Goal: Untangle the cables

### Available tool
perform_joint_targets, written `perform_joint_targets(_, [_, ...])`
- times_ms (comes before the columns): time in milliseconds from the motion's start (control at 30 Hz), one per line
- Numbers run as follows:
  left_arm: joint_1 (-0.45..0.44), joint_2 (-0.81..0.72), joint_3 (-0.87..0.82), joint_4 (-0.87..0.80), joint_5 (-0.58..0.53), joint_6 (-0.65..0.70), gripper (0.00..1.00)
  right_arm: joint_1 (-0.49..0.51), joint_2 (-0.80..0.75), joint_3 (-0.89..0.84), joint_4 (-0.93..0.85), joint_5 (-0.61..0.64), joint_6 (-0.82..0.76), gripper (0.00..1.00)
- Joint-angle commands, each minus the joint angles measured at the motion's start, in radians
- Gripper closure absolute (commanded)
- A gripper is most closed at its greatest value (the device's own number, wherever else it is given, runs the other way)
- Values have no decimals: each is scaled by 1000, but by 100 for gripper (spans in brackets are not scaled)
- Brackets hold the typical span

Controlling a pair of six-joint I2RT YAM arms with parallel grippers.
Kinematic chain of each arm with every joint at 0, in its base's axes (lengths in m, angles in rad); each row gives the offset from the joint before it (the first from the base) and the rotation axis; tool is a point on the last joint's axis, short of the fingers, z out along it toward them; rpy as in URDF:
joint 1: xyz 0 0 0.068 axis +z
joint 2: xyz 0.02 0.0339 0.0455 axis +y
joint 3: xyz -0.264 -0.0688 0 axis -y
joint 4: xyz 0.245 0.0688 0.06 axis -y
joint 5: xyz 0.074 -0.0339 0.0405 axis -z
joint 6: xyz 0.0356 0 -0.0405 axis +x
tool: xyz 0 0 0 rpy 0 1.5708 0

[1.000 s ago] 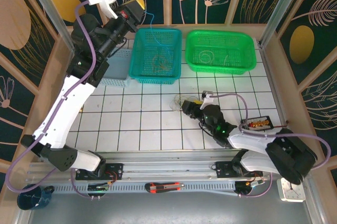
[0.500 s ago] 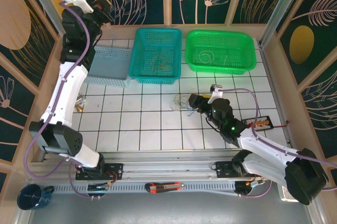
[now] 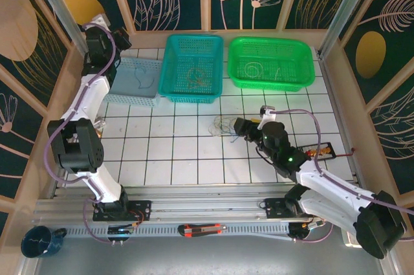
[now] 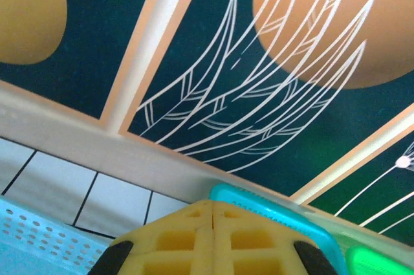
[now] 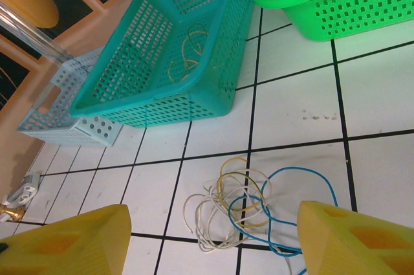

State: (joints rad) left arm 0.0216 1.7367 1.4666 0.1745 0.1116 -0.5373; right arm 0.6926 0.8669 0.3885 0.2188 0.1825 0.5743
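On white tiles (image 5: 291, 107), cables (image 5: 246, 207) between right jaws spread apart; left jaws together, facing patterned back wall

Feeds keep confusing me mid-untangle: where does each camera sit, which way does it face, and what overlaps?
Top external: above and behind the bases, looking down on the white tiled table; left arm and right arm show.
Left wrist: raised at the far left corner, facing the patterned back wall; shut yellow left gripper at bottom.
Right wrist: low over the table, facing far-left; tangle of thin blue, yellow and white cables between the open yellow right gripper fingers.
Shared: the teal perforated plastic basket, in all three.
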Motion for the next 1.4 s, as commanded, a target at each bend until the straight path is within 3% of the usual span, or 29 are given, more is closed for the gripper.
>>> perform_joint_targets(0, [6,9,-66,93,10,24,100,-7,-20,15,-24,17,-6,32])
perform_joint_targets(167, [12,3,-167,126,-16,31,99,-11,-15,16,-28,13,-4,32])
perform_joint_targets(233, [20,6,-181,124,-13,33,91,-16,-12,21,-34,5,-4,32])
perform_joint_targets(267, [24,7,-184,122,-12,34,82,-19,-10,25,-36,3,-5,32])
perform_joint_targets(400, [35,7,-170,100,-13,35,34,-32,-9,36,-52,-8,-10,31])
perform_joint_targets(533, [38,6,-131,62,-3,41,2,-42,-9,37,-56,-15,-11,32])
perform_joint_targets(967, [40,3,-80,3,92,-35,1,-92,15,41,-64,-63,-1,32])
perform_joint_targets(1200, [40,11,-84,-53,228,-136,1,-111,32,35,-61,-83,5,32])
perform_joint_targets(1367, [41,-61,-199,9,340,-165,1,-137,68,32,-54,-127,9,32])
